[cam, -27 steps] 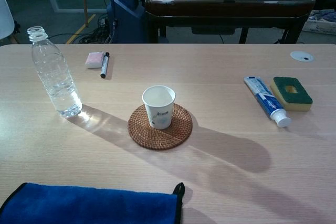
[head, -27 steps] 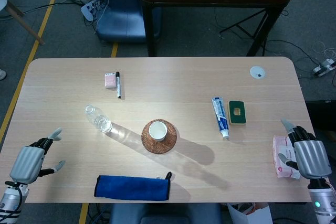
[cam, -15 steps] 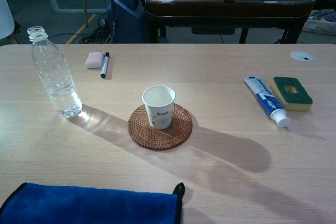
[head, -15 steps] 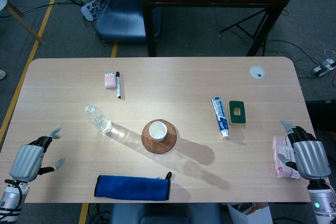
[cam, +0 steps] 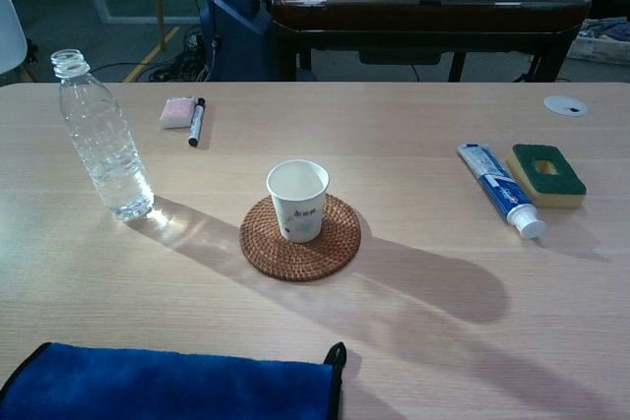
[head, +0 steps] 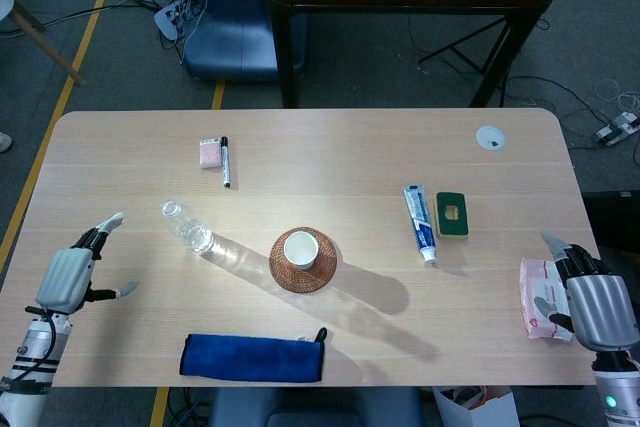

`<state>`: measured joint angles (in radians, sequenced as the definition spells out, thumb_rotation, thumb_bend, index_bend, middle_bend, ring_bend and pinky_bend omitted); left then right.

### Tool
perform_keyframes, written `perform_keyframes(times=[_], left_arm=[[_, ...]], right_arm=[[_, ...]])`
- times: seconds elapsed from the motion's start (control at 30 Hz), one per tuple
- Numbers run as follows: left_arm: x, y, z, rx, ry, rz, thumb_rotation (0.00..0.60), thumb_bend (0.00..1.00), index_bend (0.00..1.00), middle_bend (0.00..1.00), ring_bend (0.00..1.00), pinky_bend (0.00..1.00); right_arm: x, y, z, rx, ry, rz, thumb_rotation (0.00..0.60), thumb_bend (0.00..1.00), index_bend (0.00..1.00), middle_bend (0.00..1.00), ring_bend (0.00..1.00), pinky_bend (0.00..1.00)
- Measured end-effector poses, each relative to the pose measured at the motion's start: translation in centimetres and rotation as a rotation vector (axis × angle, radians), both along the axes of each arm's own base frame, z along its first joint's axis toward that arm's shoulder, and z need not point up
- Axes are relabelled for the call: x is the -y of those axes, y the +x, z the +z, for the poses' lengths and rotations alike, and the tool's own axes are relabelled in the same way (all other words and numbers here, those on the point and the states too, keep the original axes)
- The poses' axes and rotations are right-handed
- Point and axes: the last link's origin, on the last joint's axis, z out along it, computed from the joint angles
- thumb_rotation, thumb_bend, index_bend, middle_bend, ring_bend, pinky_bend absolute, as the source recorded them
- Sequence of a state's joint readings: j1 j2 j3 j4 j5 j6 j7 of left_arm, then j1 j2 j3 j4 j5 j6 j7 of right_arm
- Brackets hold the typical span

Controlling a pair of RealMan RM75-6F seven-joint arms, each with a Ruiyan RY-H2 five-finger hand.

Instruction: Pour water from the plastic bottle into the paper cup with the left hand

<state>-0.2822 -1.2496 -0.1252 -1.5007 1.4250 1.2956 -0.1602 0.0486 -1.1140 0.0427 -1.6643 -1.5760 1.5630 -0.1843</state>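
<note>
A clear plastic bottle (head: 187,226) (cam: 101,137) stands upright and uncapped on the left part of the table. The white paper cup (head: 301,248) (cam: 297,200) sits on a round woven coaster (head: 303,261) (cam: 300,238) near the table's middle. My left hand (head: 72,274) hovers over the table's front left corner, fingers spread, holding nothing, well left of the bottle. My right hand (head: 594,298) is at the front right edge, empty, with its fingers stretched out. Neither hand shows in the chest view.
A blue cloth (head: 252,357) (cam: 167,386) lies at the front edge. A marker (head: 225,161) and pink eraser (head: 210,152) lie at the back left. Toothpaste (head: 420,222), a green sponge (head: 452,213), and a tissue pack (head: 540,297) are to the right.
My left hand has moved inward over the table toward the bottle. The right hand has shifted slightly to the right.
</note>
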Motion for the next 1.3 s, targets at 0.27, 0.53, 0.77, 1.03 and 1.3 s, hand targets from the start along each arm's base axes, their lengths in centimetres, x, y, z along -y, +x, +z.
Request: perform_keyframes(times=[0.27,0.53,0.77,1.03,1.3], left_arm=[[-2.0,1.0,-0.9,0.147,-0.009,0.039,0.600,0.04,0.08,0.15,0.18,0.41],[-4.1,1.3,-2.6,0.251,-0.022,0.093,0.600,0.03,0.07,0.11,0.16,0.39],[-5.2,1.0,-3.7,0.319,-0.044,0.141,0.600,0.02,0.04,0.07,0.12,0.34],[-5.8,0.9,-4.9,0.440,-0.082,0.185,0.600,0.02,0.04,0.07,0.10,0.22],[-6.6,1.1,-6.0,0.510,-0.126,0.213,0.600,0.02,0.04,0.07,0.06,0.13]], right_arm=[[-0.2,0.2,0.2,0.003,-0.008,0.006,0.600,0.13,0.07,0.22,0.22,0.44],[-0.2,0.2,0.3,0.009,-0.007,0.006,0.600,0.13,0.07,0.22,0.22,0.44],[-0.1,0.1,0.3,0.010,-0.004,0.002,0.600,0.13,0.07,0.22,0.22,0.44],[-0.1,0.0,0.4,0.018,-0.004,-0.001,0.600,0.13,0.08,0.22,0.22,0.44],[0.0,0.1,0.4,0.021,-0.002,0.000,0.600,0.13,0.08,0.22,0.22,0.44]])
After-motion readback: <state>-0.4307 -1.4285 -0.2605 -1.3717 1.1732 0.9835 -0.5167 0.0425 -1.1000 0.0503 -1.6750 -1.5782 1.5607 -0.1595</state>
